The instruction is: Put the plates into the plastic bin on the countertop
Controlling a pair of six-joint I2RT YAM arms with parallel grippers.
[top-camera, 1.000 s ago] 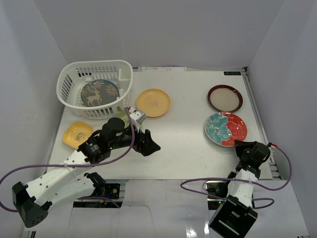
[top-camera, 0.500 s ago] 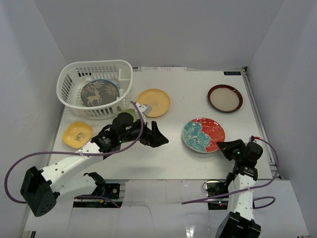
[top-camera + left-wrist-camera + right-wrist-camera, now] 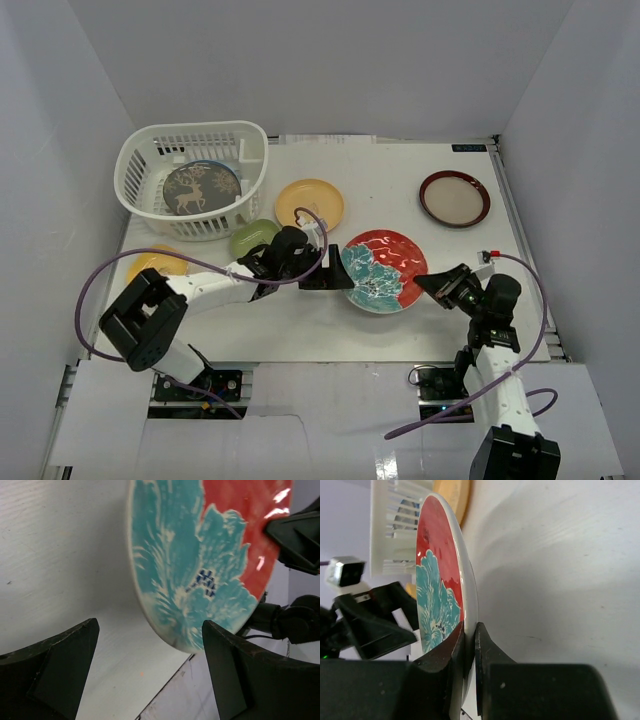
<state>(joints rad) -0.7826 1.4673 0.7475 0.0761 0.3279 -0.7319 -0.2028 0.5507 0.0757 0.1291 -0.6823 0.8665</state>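
**A:** The right gripper (image 3: 424, 282) (image 3: 469, 642) was seen clamped on the rim of the red-teal floral plate (image 3: 382, 270) (image 3: 436, 580), the edge pinched tight between its fingers.

**B:** And the left gripper (image 3: 338, 276) (image 3: 150, 647) was spread wide with nothing held. The plate's opposite rim (image 3: 200, 555) was found just ahead of its fingertips, untouched.

**A:** The plate was seen lifted off the countertop (image 3: 400, 170).

**B:** Just behind the left gripper, a small green plate (image 3: 252, 238) was spotted. A yellow plate (image 3: 310, 205) lay near, off to its side.

**A:** Farther behind it, the plastic bin (image 3: 135, 165) was seen, with the grey deer plate (image 3: 200, 188) laid inside.

**B:** A maroon-rimmed plate (image 3: 454, 198) was left well beyond the right gripper.
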